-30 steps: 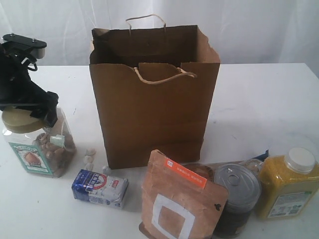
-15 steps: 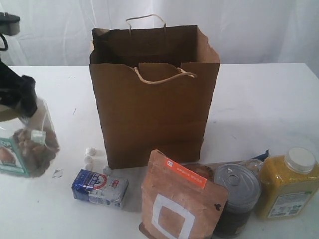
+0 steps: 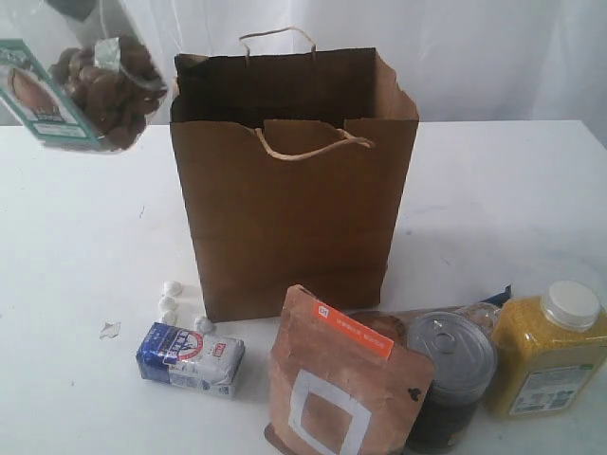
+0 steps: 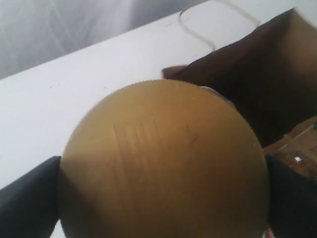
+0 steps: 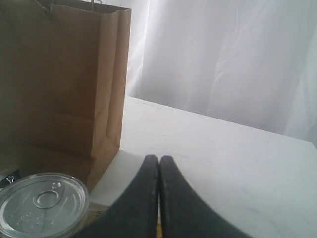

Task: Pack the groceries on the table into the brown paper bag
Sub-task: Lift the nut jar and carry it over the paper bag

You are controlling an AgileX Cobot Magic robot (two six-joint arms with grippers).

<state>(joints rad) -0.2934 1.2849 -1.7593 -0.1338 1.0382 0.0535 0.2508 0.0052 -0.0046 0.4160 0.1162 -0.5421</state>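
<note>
The clear nut jar [image 3: 90, 85] hangs tilted in the air at the upper left, just left of the brown paper bag's [image 3: 294, 209] open top. In the left wrist view its gold lid [image 4: 163, 158] fills the frame between two black fingers, so my left gripper [image 4: 161, 198] holds it. The small blue-white packet [image 3: 190, 357], the brown pouch [image 3: 341, 389], the tin can [image 3: 453, 374] and the yellow jar [image 3: 548, 351] stand on the table [image 3: 493, 190] in front. The spaghetti pack's blue end [image 3: 500, 296] peeks out behind the can. My right gripper [image 5: 159, 161] is shut and empty, out of the exterior view.
Small white crumbs [image 3: 171, 299] and a scrap [image 3: 110, 330] lie left of the bag's base. A white curtain [image 3: 474, 47] hangs behind the table. The bag's mouth [image 4: 257, 84] shows dark beside the lid.
The nut jar has risen from the table at the left to the height of the bag's top and moved right. The left arm has gone out of the exterior view.
</note>
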